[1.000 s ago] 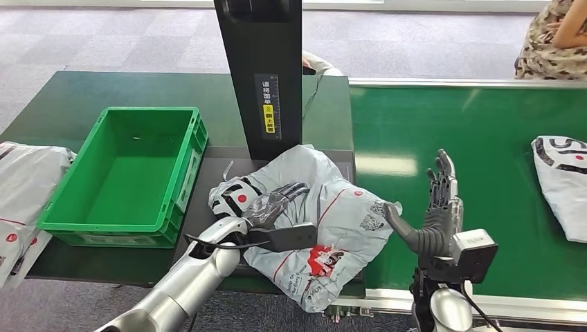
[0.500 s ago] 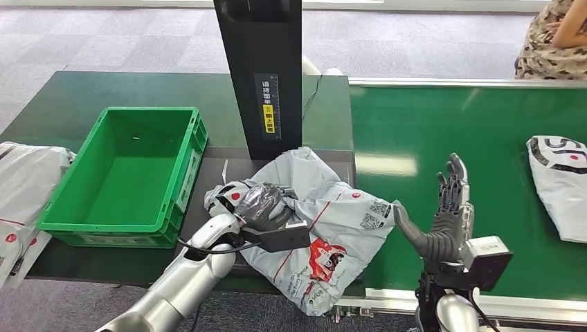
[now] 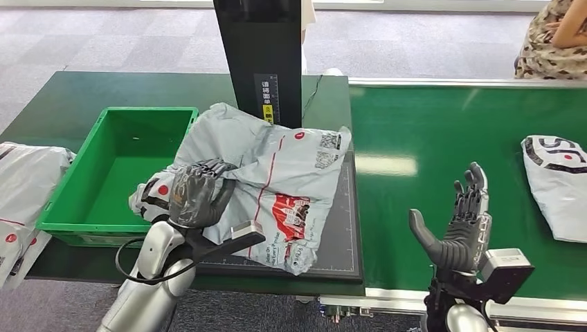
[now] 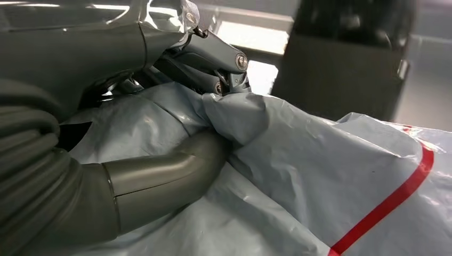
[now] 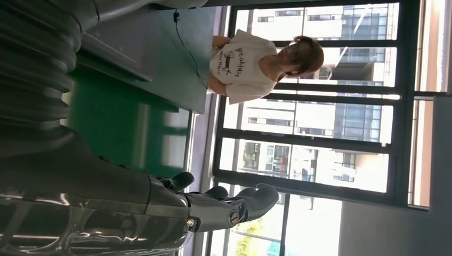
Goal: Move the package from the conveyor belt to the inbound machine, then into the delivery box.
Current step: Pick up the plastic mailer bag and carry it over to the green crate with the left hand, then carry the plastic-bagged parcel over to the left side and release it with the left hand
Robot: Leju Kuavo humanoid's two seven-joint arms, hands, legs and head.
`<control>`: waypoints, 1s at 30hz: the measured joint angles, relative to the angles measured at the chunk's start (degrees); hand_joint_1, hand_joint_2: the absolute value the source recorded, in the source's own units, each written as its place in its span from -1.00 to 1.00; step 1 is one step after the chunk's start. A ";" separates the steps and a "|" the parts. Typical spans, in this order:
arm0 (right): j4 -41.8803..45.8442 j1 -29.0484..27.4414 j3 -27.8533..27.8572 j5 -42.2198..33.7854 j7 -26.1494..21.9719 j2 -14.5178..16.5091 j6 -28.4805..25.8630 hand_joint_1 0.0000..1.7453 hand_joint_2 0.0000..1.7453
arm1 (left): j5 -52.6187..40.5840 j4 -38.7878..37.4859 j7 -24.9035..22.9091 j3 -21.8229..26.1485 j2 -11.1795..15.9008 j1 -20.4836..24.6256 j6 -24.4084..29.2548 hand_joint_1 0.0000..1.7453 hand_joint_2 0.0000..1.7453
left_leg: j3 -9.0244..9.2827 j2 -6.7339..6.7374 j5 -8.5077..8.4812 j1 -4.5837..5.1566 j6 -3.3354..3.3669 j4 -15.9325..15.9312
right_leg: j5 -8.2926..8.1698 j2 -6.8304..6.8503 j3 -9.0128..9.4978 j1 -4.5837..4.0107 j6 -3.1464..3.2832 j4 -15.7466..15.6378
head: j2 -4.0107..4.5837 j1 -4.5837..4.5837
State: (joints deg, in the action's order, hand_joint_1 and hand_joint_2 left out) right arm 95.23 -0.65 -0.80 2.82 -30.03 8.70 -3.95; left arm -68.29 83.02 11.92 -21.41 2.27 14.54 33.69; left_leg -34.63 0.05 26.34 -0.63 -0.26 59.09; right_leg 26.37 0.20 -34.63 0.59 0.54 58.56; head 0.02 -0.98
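Nearest, the right hand point(image 3: 459, 225) is held up over the near edge of the green conveyor belt point(image 3: 429, 131), fingers spread wide and holding nothing. On the left, the left hand point(image 3: 197, 192) grips a bunched corner of the grey package point(image 3: 277, 187); in the left wrist view the thumb and fingers point(image 4: 213, 58) pinch the plastic tightly. The package has red lines and a red picture on it. It is lifted and spread out, its left part over the right rim of the green box point(image 3: 111, 221) and its right part over the dark flat pad of the inbound machine point(image 3: 342, 228). The green box has nothing in it that can be seen. Left of the box lies another grey bag point(image 3: 24, 180) on the dark green table point(image 3: 62, 97). At the far right of the belt lies one more bag point(image 3: 557, 180) with black marks. Behind the package stands the machine's tall black post point(image 3: 259, 62) with a yellow label. Farther back is grey carpet floor point(image 3: 104, 34), and a person point(image 3: 554, 34) in a patterned dress sits at the far right corner.
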 joint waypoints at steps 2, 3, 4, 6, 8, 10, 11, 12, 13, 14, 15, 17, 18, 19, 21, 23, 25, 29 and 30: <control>0.00 -0.08 0.01 0.00 -0.02 0.00 -0.10 -1.00 1.00 | -2.41 1.84 -1.93 1.79 0.80 -0.96 1.40 1.00 1.00 | 0.00 0.00 0.00 0.00 0.00 0.00 | 0.00 0.00 0.00 0.00 0.00 0.00 | 0.00 0.00; 0.00 -0.10 0.01 0.00 -0.03 0.00 -0.11 -1.00 1.00 | -3.66 2.49 -3.04 2.81 1.09 -1.26 1.95 1.00 1.00 | 0.00 0.00 0.00 0.00 0.00 0.00 | 0.00 0.01 0.00 0.00 0.00 0.00 | 0.00 0.00; 0.00 -0.10 0.01 0.00 -0.05 0.00 -0.11 -1.00 1.00 | -4.96 3.01 -4.23 4.01 1.38 -1.45 2.41 1.00 1.00 | 0.00 0.00 -0.01 0.00 0.00 0.00 | 0.00 0.01 0.01 0.00 0.00 0.00 | 0.00 0.00; 0.00 -0.09 0.01 0.03 -0.09 0.01 -0.11 -1.00 1.00 | -7.31 3.59 -6.46 6.68 1.87 -1.56 3.09 1.00 1.00 | 0.01 0.00 -0.01 0.00 -0.01 0.00 | -0.01 0.01 0.01 0.00 0.01 0.01 | 0.00 0.00; -0.01 -0.09 0.01 0.10 -0.19 0.01 -0.10 -1.00 1.00 | -8.81 3.71 -8.07 9.55 2.39 -1.48 3.43 1.00 1.00 | 0.01 0.00 -0.02 0.00 -0.01 0.00 | -0.01 0.00 0.01 0.00 0.01 0.01 | 0.00 0.00; -0.02 -0.08 0.01 0.23 -0.28 0.01 -0.05 -1.00 1.00 | -9.41 3.63 -8.86 12.54 3.10 -1.08 3.37 1.00 1.00 | 0.01 0.00 -0.03 -0.01 -0.02 0.00 | -0.02 0.00 0.00 -0.01 0.01 0.01 | 0.00 0.00; -0.03 -0.06 0.01 0.30 -0.31 0.01 -0.01 -1.00 1.00 | -9.64 3.47 -9.01 14.09 3.57 -0.67 3.34 1.00 1.00 | 0.01 0.00 -0.03 -0.01 -0.02 0.00 | -0.02 0.00 0.00 -0.02 0.02 0.02 | 0.00 0.00; -0.04 -0.03 0.01 0.34 -0.33 0.01 0.05 -1.00 1.00 | -10.03 3.18 -9.13 15.66 4.08 -0.11 3.37 1.00 1.00 | 0.01 0.00 -0.03 -0.02 -0.03 0.00 | -0.02 0.00 0.00 -0.02 0.02 0.02 | 0.00 0.01; -0.06 0.00 0.01 0.37 -0.34 0.00 0.09 -1.00 1.00 | -10.66 2.74 -9.33 17.22 4.62 0.58 3.52 1.00 1.00 | 0.01 0.00 -0.04 -0.02 -0.03 0.00 | -0.02 0.00 0.00 -0.03 0.02 0.02 | 0.00 0.01; -0.09 0.05 0.01 0.37 -0.35 0.00 0.11 -1.00 1.00 | -11.47 2.16 -9.67 18.74 5.17 1.35 3.76 1.00 1.00 | 0.01 0.00 -0.04 -0.03 -0.03 0.00 | -0.02 0.00 0.00 -0.04 0.02 0.03 | 0.00 0.01; -0.12 0.12 0.01 0.37 -0.36 0.00 0.11 -1.00 1.00 | -12.47 1.49 -10.19 20.20 5.69 2.18 3.99 1.00 1.00 | 0.01 0.00 -0.04 -0.03 -0.03 0.00 | -0.02 0.00 -0.01 -0.04 0.02 0.03 | 0.00 0.01; -0.15 0.23 0.01 0.37 -0.36 0.00 0.07 -1.00 1.00 | -14.62 -0.04 -11.68 22.98 6.67 4.04 4.20 1.00 1.00 | 0.01 0.00 -0.04 -0.05 -0.04 0.00 | -0.02 0.00 -0.02 -0.05 0.02 0.03 | 0.00 0.01; -0.15 0.27 0.01 0.37 -0.35 0.00 0.02 -1.00 1.00 | -15.53 -0.91 -12.62 24.28 7.07 5.05 3.98 1.00 1.00 | 0.01 0.00 -0.04 -0.05 -0.04 0.00 | -0.02 0.00 -0.02 -0.06 0.02 0.03 | 0.00 0.01; -0.15 0.28 0.01 0.36 -0.32 0.00 -0.03 -1.00 1.00 | -16.29 -1.85 -13.63 25.51 7.46 6.09 3.51 1.00 1.00 | 0.01 0.00 -0.04 -0.05 -0.04 0.00 | -0.02 0.00 -0.02 -0.06 0.02 0.03 | 0.00 0.01; -0.15 0.27 0.01 0.35 -0.15 0.00 -0.13 -1.00 1.00 | -17.37 -4.03 -15.62 27.72 8.20 8.22 1.80 1.00 1.00 | 0.01 0.00 -0.04 -0.05 -0.04 0.00 | -0.02 0.00 -0.02 -0.06 0.03 0.03 | 0.00 0.00; -0.15 0.26 0.00 0.37 0.09 0.01 -0.16 -1.00 1.00 | -18.43 -6.66 -17.45 29.35 9.02 10.36 -0.82 1.00 1.00 | 0.01 0.00 -0.04 -0.05 -0.04 0.00 | -0.02 0.00 -0.02 -0.06 0.03 0.03 | 0.00 0.00; -0.15 0.27 -0.03 0.50 0.35 0.02 -0.09 -1.00 1.00 | -19.74 -9.90 -19.34 30.18 9.79 12.28 -4.05 1.00 1.00 | 0.01 -0.01 -0.05 -0.04 -0.04 0.00 | -0.02 0.01 -0.01 -0.05 0.03 0.02 | 0.00 0.00; -0.16 0.45 -0.05 1.35 0.73 0.02 0.74 -1.00 1.00 | -21.33 -17.28 -24.52 29.61 11.01 14.86 -11.48 1.00 1.00 | 0.01 0.01 -0.05 -0.04 -0.04 0.00 | -0.04 -0.01 -0.02 -0.05 0.05 0.02 | 0.00 0.01; -0.17 0.55 -0.05 1.50 0.80 0.02 1.00 -1.00 1.00 | -21.43 -19.10 -25.78 28.96 11.27 15.31 -13.35 1.00 1.00 | 0.01 0.01 -0.05 -0.04 -0.04 0.00 | -0.04 -0.01 -0.03 -0.05 0.05 0.02 | 0.00 0.00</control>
State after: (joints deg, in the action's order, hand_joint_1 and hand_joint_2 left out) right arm 95.06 -0.10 -0.85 4.32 -29.23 8.72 -2.95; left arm -89.71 63.92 -13.87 7.56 13.54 29.84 20.34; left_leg -34.62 0.06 26.30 -0.67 -0.30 59.09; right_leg 26.33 0.19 -34.66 0.54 0.60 58.58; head 0.02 -0.98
